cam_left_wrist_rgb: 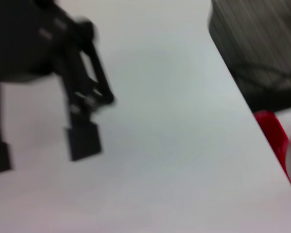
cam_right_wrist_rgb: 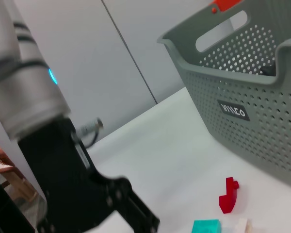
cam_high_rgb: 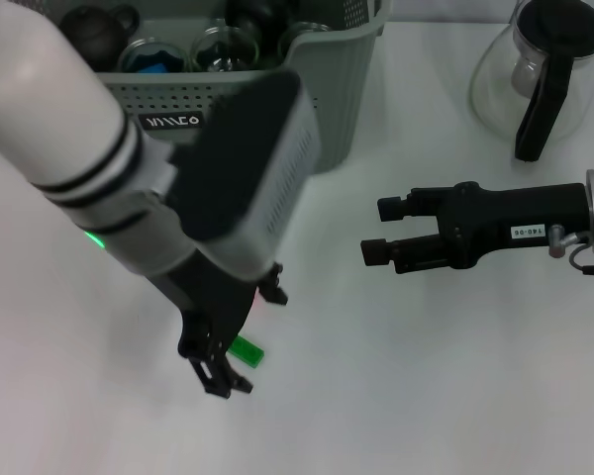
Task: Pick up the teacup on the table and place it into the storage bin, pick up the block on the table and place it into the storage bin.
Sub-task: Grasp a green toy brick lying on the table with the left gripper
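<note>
The green block lies on the white table at lower centre, just beside the left gripper, whose spread fingers hold nothing. The storage bin sits upper left; the right gripper, open and empty, hovers at right.

The storage bin stands at the far edge of the white surface, its open top already crowded with dark teaware and glass cups, and the left arm's bulky wrist housing hangs in front of its near wall, covering the approach from that side. The left gripper hovers above the surface beside a green block, while the right gripper, jaws parted, lies level across the middle right. Between the two grippers and along the near edge the surface is bare, and a glass carafe with a black handle occupies the far right corner, well apart from the bin.
</note>
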